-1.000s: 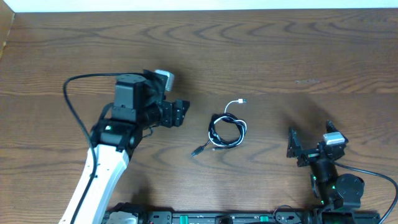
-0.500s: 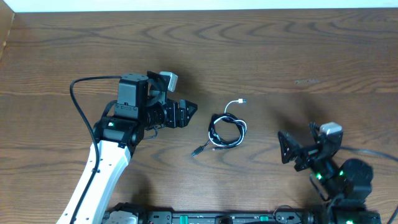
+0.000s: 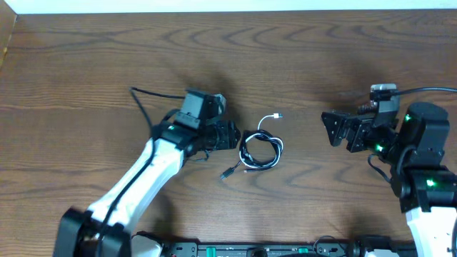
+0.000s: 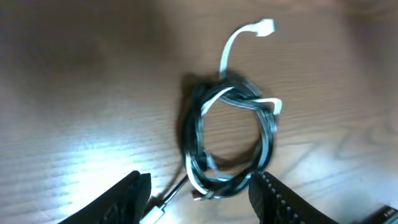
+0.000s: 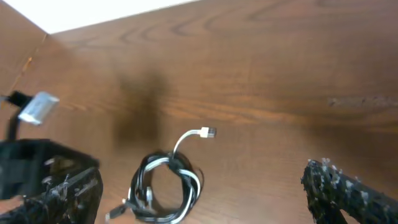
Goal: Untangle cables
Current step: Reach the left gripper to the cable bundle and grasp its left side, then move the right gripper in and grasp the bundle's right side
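Near the middle of the wooden table (image 3: 321, 57) lie the cables (image 3: 260, 151). They are wound up together into one small round ring. The black cable (image 4: 193, 130) goes round and round and makes most of the ring. The white cable (image 4: 230, 46) runs along with it, and its strands cross over the black ones at 12 o'clock of the ring. One white end sticks out there and curves up toward 1 o'clock, with a little white plug (image 4: 266, 27) on its tip. A thin tail sticks out at 7 o'clock and ends in a small plug (image 3: 227, 173) that lies flat on the wood.

The left gripper (image 3: 235, 135) is at 9 o'clock of the ring, just beside it. It does not touch the ring. In the left wrist view its two fingers (image 4: 130, 196) are spread wide, with the ring showing between them, and they hold nothing.

The right gripper (image 3: 330, 128) is at 3 o'clock of the ring, well apart from it. In the right wrist view its fingers (image 5: 342, 186) are spread wide too, and nothing is in them.
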`<state>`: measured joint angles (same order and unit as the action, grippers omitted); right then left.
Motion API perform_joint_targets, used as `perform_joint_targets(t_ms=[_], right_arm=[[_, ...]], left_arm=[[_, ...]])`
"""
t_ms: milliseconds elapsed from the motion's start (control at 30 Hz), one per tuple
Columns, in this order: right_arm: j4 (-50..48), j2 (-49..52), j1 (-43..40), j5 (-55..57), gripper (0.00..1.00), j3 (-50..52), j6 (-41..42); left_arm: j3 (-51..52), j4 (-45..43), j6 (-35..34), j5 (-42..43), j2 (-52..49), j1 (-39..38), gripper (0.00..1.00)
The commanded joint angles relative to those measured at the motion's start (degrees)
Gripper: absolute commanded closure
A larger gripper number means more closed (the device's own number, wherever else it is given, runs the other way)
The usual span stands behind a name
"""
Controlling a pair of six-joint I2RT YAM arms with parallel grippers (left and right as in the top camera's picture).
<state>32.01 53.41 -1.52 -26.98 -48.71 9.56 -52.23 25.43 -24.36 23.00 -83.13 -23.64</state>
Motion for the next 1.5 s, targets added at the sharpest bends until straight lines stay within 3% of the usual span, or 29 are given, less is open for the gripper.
perform_joint_targets(t_ms=[0,267,567,633,733,967,1300,1467], right_arm=[[0.17,2.60,0.44,-3.43,0.01,-0.79,-1.27],[0.81,6.21,0.44,-3.41,0.13,-0.74,-1.29],[1.01,8.90,0.46,-3.41,0.15,-0.68,-1.29],[1.03,9.27,0.46,-3.41,0.16,-0.68,-1.27],[0.98,9.92,0.46,-3.43,0.17,-0.68,-1.25],[0.59,10.43,0.50,-6.27,0.22,-0.68,-1.25],[0.33,10.43,2.05,-11.32,0.25,-0.68,-0.81],[-0.04,10.62,5.88,-10.43,0.27,-0.68,3.82]], left_arm=[[-0.83,-2.51,-7.82,-1.95,-5.57,-1.81,0.44],[-0.83,-8.02,-12.00,-4.70,-13.55,-6.14,0.62],[-0.83,-8.02,-13.07,-8.39,-16.79,-9.79,0.67],[-0.83,-8.04,-13.05,-9.66,-16.79,-10.43,0.74],[-0.85,-8.85,-10.91,-9.90,-16.59,-11.21,0.92],[-0.85,-14.25,-9.75,-2.51,-9.97,-11.15,0.93],[-0.85,-14.62,-9.79,-1.99,1.46,-9.42,0.92],[-0.85,-14.60,-9.79,-2.08,2.75,-9.09,0.93]])
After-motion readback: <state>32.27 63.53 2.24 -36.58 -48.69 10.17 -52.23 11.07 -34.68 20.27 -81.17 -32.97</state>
